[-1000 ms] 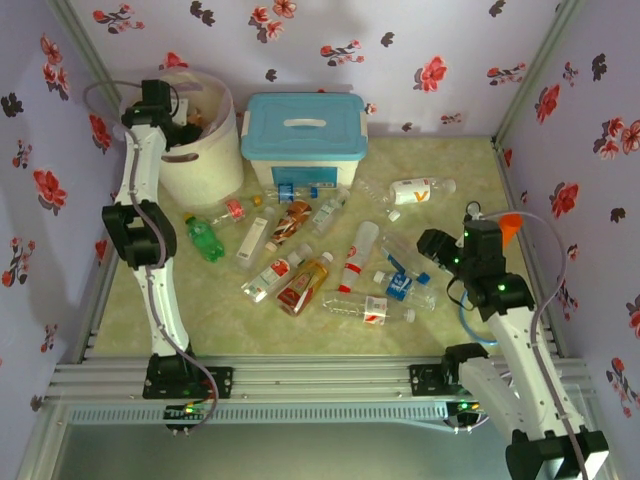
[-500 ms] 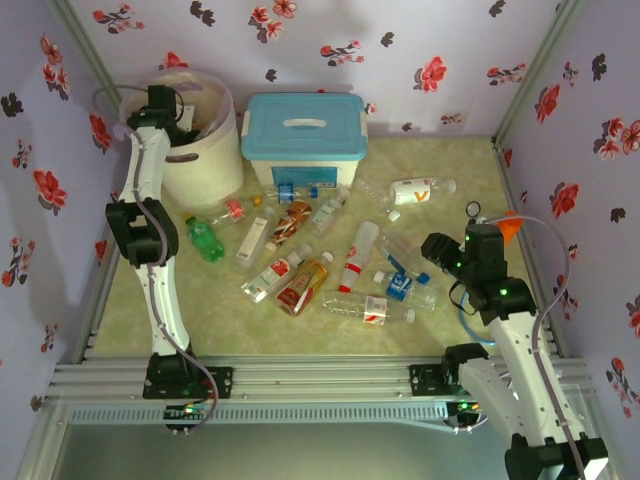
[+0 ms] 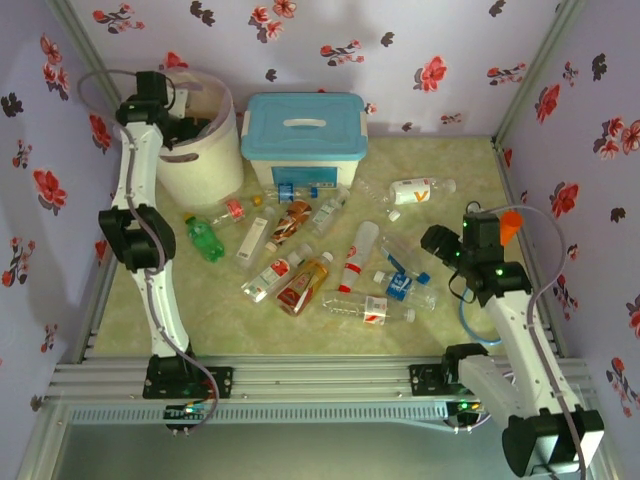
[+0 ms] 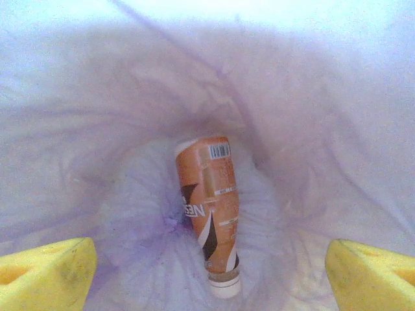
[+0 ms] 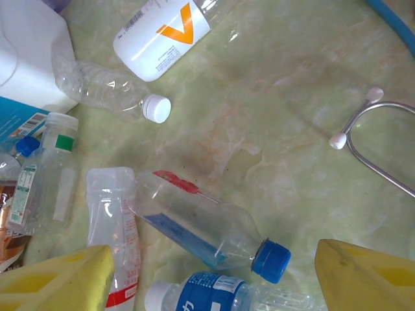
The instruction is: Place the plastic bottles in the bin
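We see one amber bottle (image 4: 207,214) lying on the pale liner (image 4: 117,194) at the bottom of the bin (image 3: 205,150). Over it, at the bin's mouth, the left gripper (image 4: 207,280) hangs with its yellow fingers (image 4: 45,275) spread wide, nothing between them. The other plastic bottles (image 3: 300,265) lie scattered on the table (image 3: 450,160) to the right of the bin, mostly in front of the blue-lidded box (image 3: 303,135) just beside it. Farthest from the bin, the right gripper (image 5: 207,278) hovers over a clear blue-capped bottle (image 5: 207,233) with its jaws apart, apparently touching nothing.
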Robot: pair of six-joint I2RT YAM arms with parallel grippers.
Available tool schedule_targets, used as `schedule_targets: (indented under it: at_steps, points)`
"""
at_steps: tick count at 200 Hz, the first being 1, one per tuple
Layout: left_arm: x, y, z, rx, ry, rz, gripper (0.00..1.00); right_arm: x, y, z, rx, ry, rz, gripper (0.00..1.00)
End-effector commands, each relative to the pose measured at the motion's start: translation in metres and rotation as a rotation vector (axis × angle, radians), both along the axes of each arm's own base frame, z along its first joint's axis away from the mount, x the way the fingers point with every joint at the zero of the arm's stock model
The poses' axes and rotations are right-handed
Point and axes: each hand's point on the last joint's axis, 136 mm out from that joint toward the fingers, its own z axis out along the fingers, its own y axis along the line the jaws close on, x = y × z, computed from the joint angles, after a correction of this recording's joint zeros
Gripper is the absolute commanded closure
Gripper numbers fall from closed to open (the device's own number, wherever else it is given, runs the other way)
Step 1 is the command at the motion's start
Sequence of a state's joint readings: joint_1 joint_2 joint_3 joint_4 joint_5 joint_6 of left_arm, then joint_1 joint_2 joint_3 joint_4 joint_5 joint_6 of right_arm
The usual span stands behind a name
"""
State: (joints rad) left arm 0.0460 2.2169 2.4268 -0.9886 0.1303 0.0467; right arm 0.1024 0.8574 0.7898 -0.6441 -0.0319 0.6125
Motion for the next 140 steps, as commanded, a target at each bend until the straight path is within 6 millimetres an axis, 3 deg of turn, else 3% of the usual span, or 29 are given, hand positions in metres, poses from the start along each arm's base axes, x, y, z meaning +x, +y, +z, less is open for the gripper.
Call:
schedule_targets:
  at_steps: [1, 36, 71, 86, 109, 140]
  points:
    - [-0.021, -0.003, 0.098, 0.054, -0.215, -0.04, 0.08, 0.019, -0.004, 0.032, 0.024, -0.106, -0.047, 0.16]
    - [-0.054, -0.004, 0.168, 0.093, -0.365, -0.035, 0.08, 0.038, -0.007, 0.042, 0.057, -0.132, -0.093, 0.16]
    - [-0.114, -0.003, 0.194, 0.136, -0.441, 0.042, 0.08, 0.063, -0.012, 0.054, 0.031, -0.154, -0.115, 0.2]
    - [-0.142, -0.019, 0.189, 0.115, -0.488, 0.02, 0.08, 0.077, -0.019, 0.059, 0.014, -0.166, -0.142, 0.19]
    - [-0.183, -0.045, 0.161, 0.05, -0.487, -0.018, 0.08, 0.107, -0.026, 0.058, 0.042, -0.204, -0.197, 0.17]
    - [-0.227, -0.089, 0.112, -0.017, -0.444, -0.119, 0.09, 0.156, -0.038, 0.025, 0.147, -0.175, -0.291, 0.15]
